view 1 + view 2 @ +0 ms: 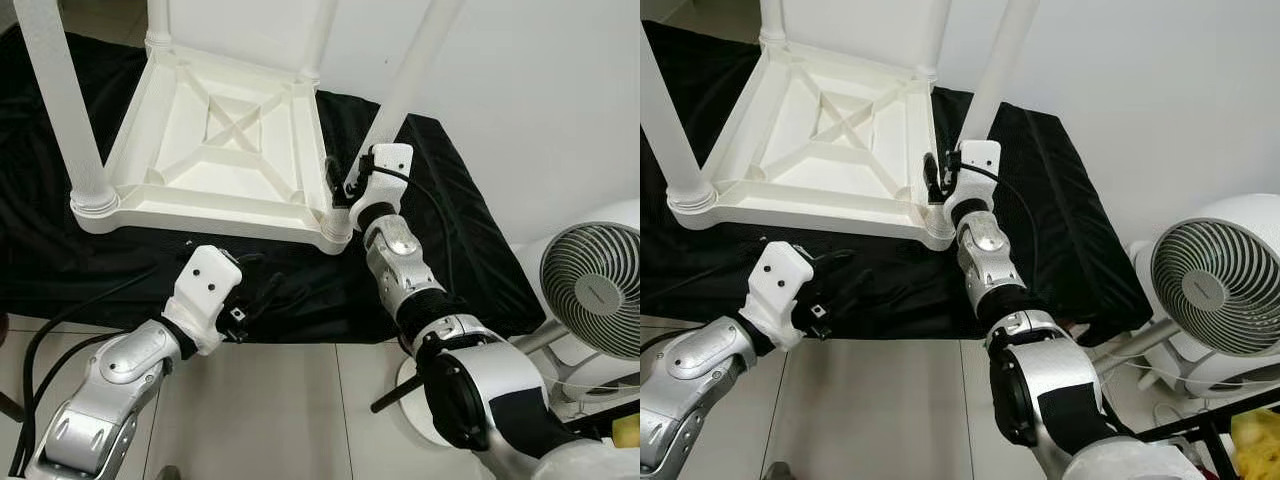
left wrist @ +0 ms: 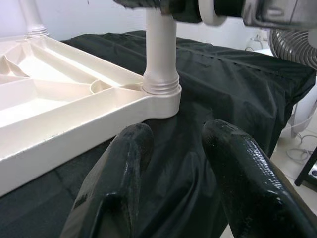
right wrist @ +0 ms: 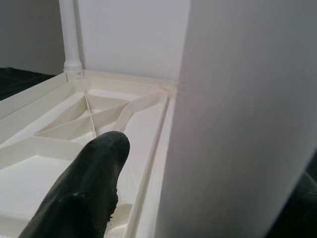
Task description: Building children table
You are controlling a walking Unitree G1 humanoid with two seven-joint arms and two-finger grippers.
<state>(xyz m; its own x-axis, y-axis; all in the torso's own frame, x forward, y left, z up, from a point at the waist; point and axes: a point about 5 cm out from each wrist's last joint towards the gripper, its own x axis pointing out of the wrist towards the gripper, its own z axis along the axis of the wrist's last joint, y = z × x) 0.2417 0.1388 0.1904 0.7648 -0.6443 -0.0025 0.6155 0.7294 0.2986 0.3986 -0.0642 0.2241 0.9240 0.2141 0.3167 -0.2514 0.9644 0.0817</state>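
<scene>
Jaws of right gripper (image 1: 345, 185) stand open at smooth round table leg (image 1: 410, 75) (left gripper (image 1: 262, 298) spread).

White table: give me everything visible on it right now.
The white table looks like moulded plastic and lies upside down on the black cloth, its ribbed underside with an X-shaped brace facing up. Round white legs stand up from its corners. The near-right leg sits in its corner socket, with the right gripper open at its lower part. The left gripper hovers open over the cloth, short of the table's near edge.
</scene>
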